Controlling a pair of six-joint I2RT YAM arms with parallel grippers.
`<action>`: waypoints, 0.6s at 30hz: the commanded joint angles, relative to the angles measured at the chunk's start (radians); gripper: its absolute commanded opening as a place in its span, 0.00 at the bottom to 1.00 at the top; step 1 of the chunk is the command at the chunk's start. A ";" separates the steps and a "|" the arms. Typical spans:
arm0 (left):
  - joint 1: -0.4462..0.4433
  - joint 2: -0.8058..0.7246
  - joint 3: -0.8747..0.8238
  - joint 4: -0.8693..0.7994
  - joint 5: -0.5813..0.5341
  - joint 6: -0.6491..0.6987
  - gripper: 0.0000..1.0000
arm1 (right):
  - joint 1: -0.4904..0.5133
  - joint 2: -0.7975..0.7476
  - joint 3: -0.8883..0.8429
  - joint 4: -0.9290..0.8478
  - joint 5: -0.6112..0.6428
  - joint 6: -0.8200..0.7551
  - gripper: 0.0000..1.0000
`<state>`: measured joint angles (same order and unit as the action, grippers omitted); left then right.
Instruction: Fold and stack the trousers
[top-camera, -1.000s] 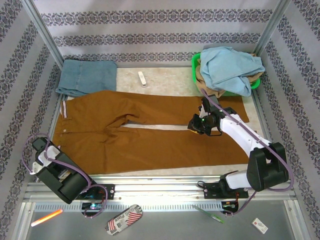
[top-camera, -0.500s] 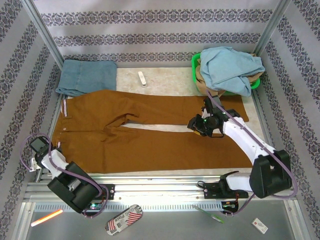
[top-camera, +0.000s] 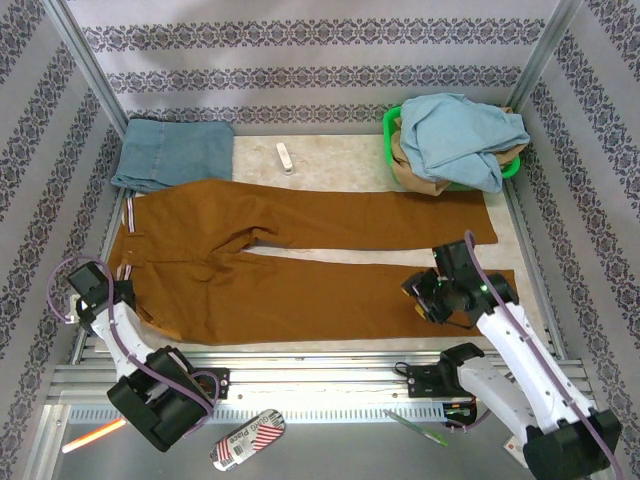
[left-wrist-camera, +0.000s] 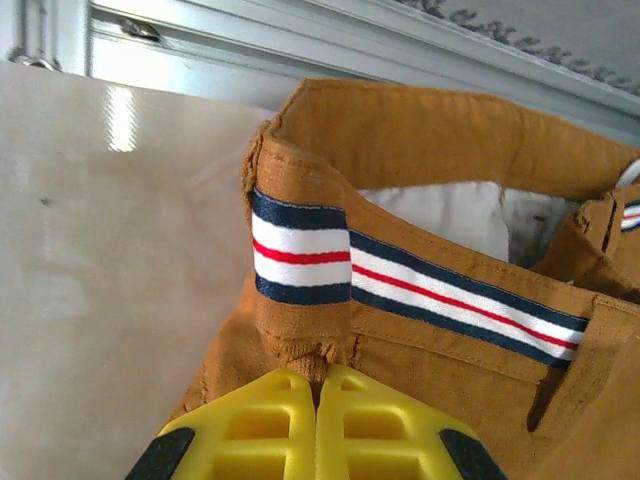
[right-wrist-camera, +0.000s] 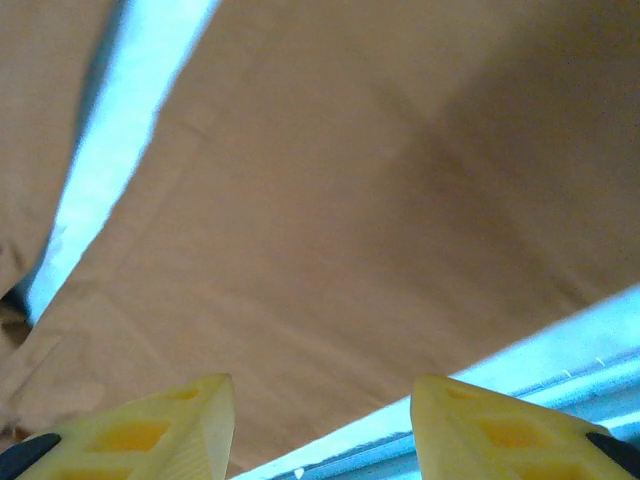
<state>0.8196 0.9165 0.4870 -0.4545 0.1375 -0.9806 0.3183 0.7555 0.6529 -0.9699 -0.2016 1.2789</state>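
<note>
Rust-brown cotton trousers (top-camera: 300, 290) lie flat on pale glossy worktop (top-camera: 340, 160), waist at left, legs spread to right. L claw (left-wrist-camera: 318, 372) clenched on navy/white/red striped waistband corner. R claw (right-wrist-camera: 318, 395) released, yellow fingers apart over smooth leg edge.

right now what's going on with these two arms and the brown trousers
The two arms are working on rust-brown trousers spread flat on the table. The left arm has its jaws shut on the near corner of the striped waistband. The right arm holds its jaws open over the near leg, toward the hem end, gripping nothing. No fold has been made yet.
</note>
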 joint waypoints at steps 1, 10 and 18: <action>-0.034 -0.005 0.042 0.007 0.041 -0.022 0.00 | 0.063 -0.041 -0.048 -0.105 0.128 0.221 0.49; -0.066 -0.034 0.042 -0.002 0.021 -0.014 0.00 | 0.248 0.099 -0.150 0.050 0.164 0.450 0.49; -0.066 -0.027 0.078 -0.018 0.026 0.002 0.00 | 0.281 0.208 -0.220 0.227 0.150 0.507 0.52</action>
<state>0.7654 0.8944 0.5220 -0.4595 0.1501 -0.9886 0.5919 0.9512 0.4473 -0.8124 -0.0708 1.7409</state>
